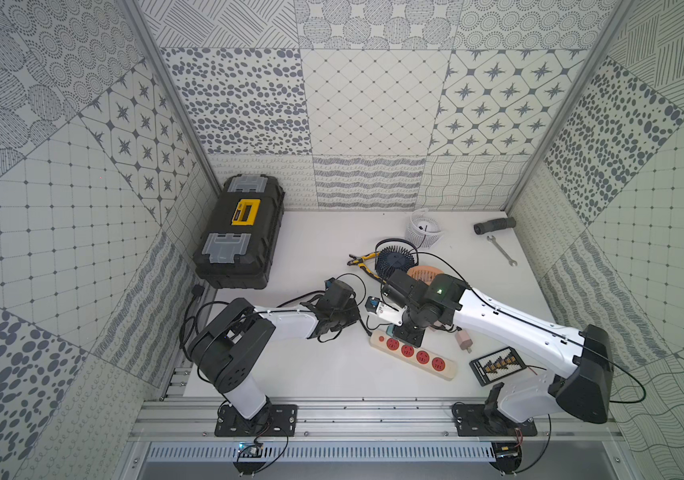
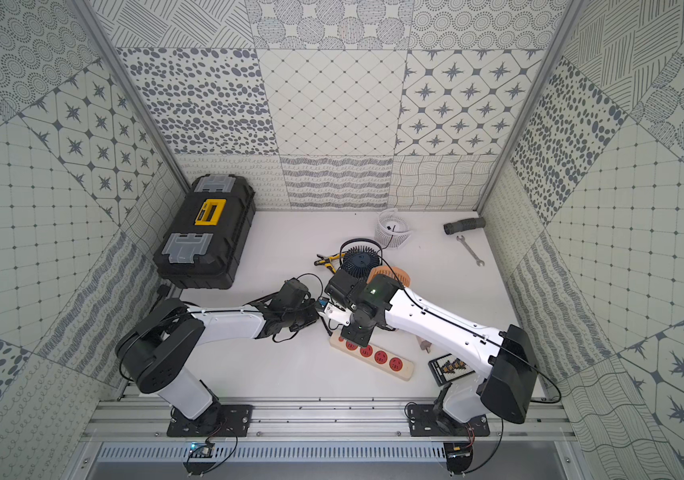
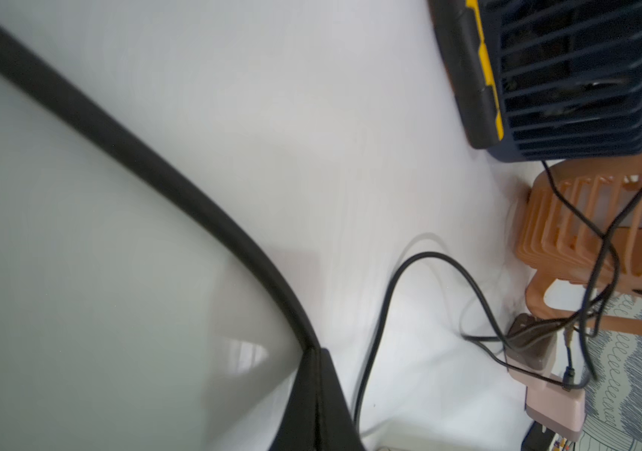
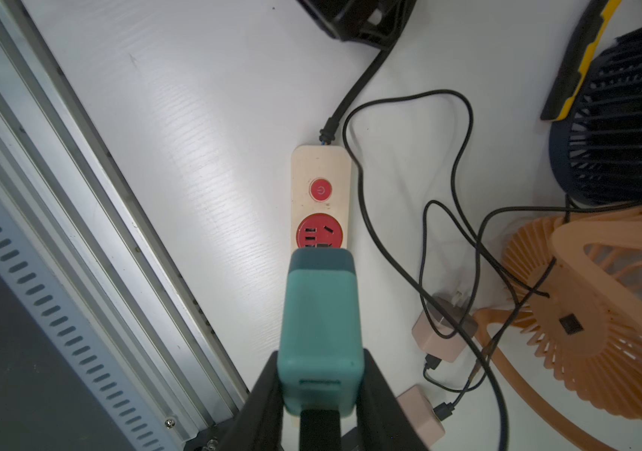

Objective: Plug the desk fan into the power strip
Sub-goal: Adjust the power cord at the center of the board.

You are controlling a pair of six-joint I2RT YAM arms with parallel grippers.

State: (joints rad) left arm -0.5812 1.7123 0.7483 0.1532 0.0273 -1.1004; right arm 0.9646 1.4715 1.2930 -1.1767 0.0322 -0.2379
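The cream power strip (image 1: 413,355) (image 4: 321,195) lies near the table's front, its red button and black cord (image 3: 116,140) at the end toward the left arm. My right gripper (image 4: 321,375) (image 1: 408,332) is shut on a teal plug (image 4: 321,312), held right over the socket closest to the button, prongs almost at it. My left gripper (image 3: 316,359) (image 1: 354,318) is shut, and the strip's cord runs up to its tips. A dark blue fan (image 1: 396,262), an orange fan (image 1: 423,274) and a white fan (image 1: 425,228) stand behind; which one the plug's cable feeds I cannot tell.
Two pink adapters (image 4: 440,336) (image 4: 420,414) with thin black cables lie beside the strip. A black toolbox (image 1: 240,232) stands at the back left. Pliers (image 1: 363,259), a wrench (image 1: 501,249), a black cylinder (image 1: 494,225) and a small black case of bits also lie on the table.
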